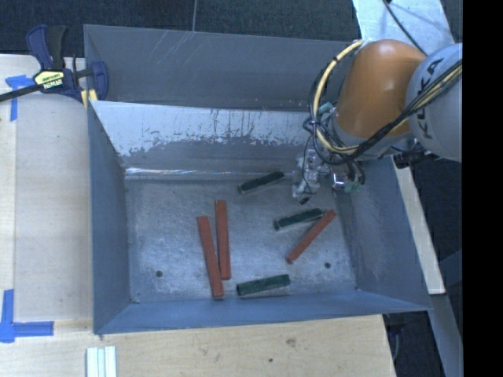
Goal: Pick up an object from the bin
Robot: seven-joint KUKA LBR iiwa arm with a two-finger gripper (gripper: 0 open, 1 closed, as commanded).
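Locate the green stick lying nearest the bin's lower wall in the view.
The green stick lies flat on the floor against the lower wall, just right of the two red sticks' lower ends.

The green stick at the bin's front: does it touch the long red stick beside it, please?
Apart: the camera view shows bare floor between the green stick and the red stick's lower end.

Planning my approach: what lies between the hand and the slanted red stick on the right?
In the camera view, a dark green stick lies between the hand and that red stick.
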